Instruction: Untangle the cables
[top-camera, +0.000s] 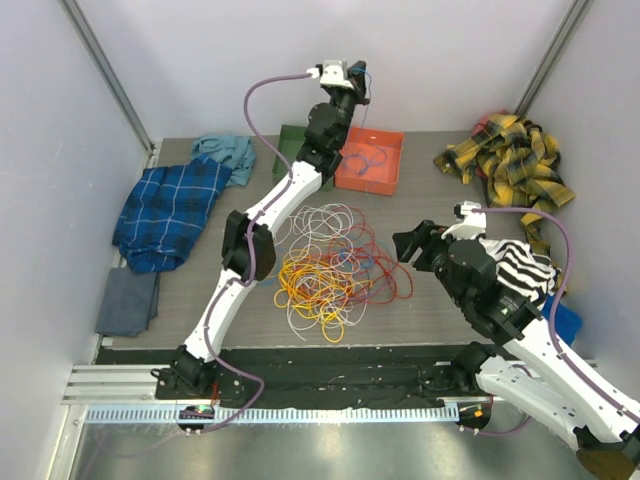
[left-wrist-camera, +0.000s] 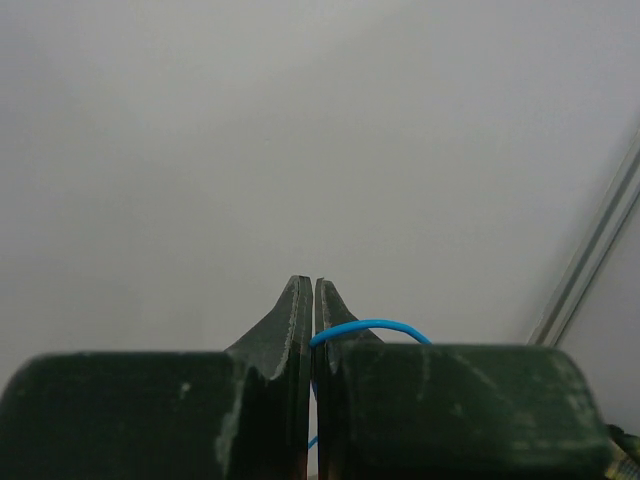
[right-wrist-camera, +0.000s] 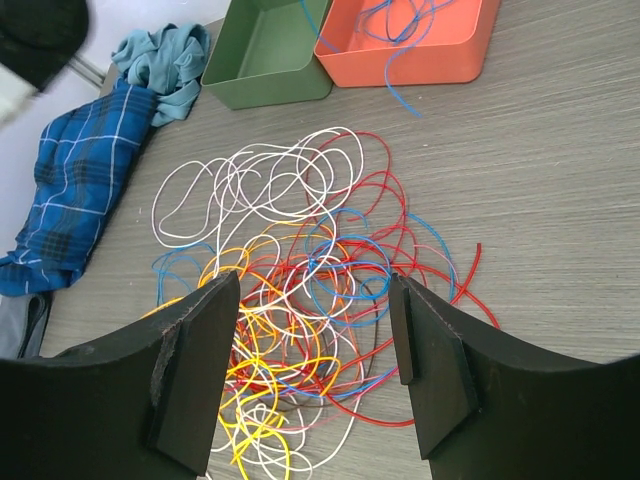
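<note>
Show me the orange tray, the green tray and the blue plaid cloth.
orange tray (right-wrist-camera: 420, 66): right wrist view, near wall.
green tray (right-wrist-camera: 266, 92): right wrist view, near wall.
blue plaid cloth (right-wrist-camera: 75, 178): right wrist view, middle of the fabric.

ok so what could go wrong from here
The blue cable is pinched thinly in the shut left claw, raised high; it could slip out. One blue strand hangs over the wall of the orange tray and might drag out. The open right claw above the pile could grab several strands at once.

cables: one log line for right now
left jaws: shut on blue cable, raised near orange tray | right jaws: open, beside pile | pile: tangled
</note>
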